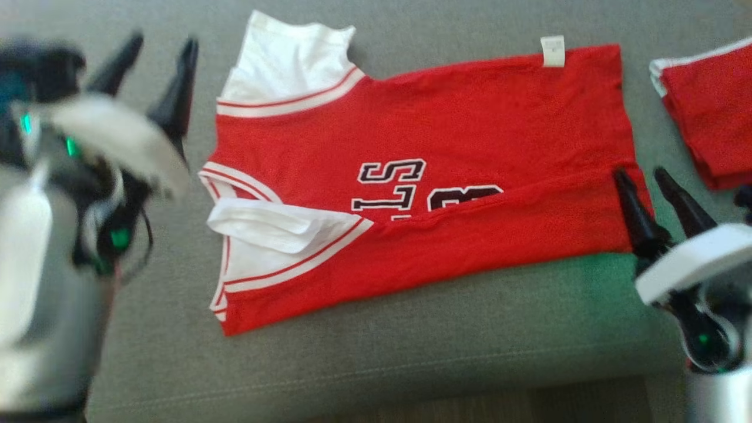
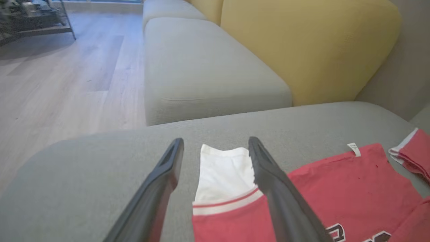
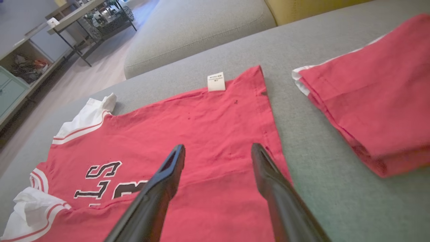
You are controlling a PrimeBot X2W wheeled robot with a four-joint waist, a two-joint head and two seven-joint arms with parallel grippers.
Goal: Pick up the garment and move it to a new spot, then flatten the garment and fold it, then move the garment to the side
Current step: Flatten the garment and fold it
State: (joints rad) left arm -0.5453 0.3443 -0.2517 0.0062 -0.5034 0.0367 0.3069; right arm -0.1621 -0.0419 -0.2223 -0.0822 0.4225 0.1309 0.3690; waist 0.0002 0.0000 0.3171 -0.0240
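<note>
A red jersey (image 1: 470, 135) with white sleeves and black lettering lies spread on the grey cushion (image 1: 411, 346), collar to the left. Its near long edge is folded up over the lettering, and the near white sleeve (image 1: 276, 226) is tucked on top. My left gripper (image 1: 161, 50) hangs open to the left of the far sleeve (image 2: 225, 171), holding nothing. My right gripper (image 1: 643, 176) is open at the jersey's hem corner, above the red cloth (image 3: 215, 134), with nothing between its fingers. A white tag (image 3: 216, 81) sticks out at the far hem.
A second red garment (image 1: 711, 106), folded, lies at the right of the cushion (image 3: 373, 101). Another grey seat and a yellow backrest (image 2: 302, 43) stand beyond. Wooden floor (image 2: 67, 77) and a shelf unit (image 3: 30, 64) lie off the cushion's left side.
</note>
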